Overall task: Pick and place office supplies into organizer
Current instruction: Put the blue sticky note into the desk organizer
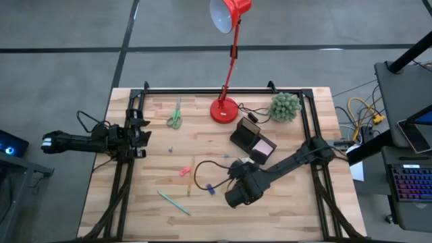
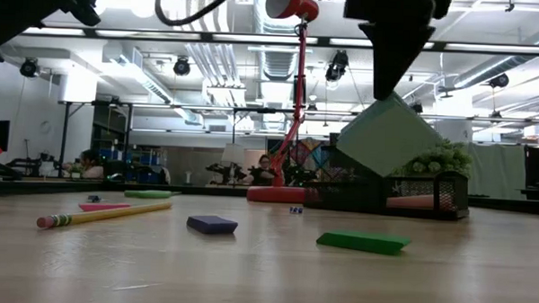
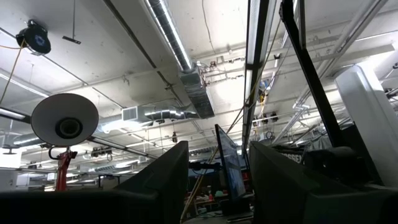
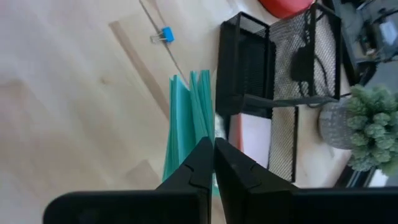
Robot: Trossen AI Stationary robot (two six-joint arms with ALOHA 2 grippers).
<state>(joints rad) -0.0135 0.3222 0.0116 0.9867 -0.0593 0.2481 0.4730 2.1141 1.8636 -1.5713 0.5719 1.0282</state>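
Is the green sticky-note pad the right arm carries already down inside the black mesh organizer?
No: in the low view the green sticky-note pad hangs tilted from the right tool, above the table beside the black mesh organizer.

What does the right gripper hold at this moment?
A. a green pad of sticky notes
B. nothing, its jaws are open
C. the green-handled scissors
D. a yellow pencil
A: the right gripper has its jaws shut on the edge of a green sticky-note pad, which hangs lifted above the table in the low view, near the black organizer.
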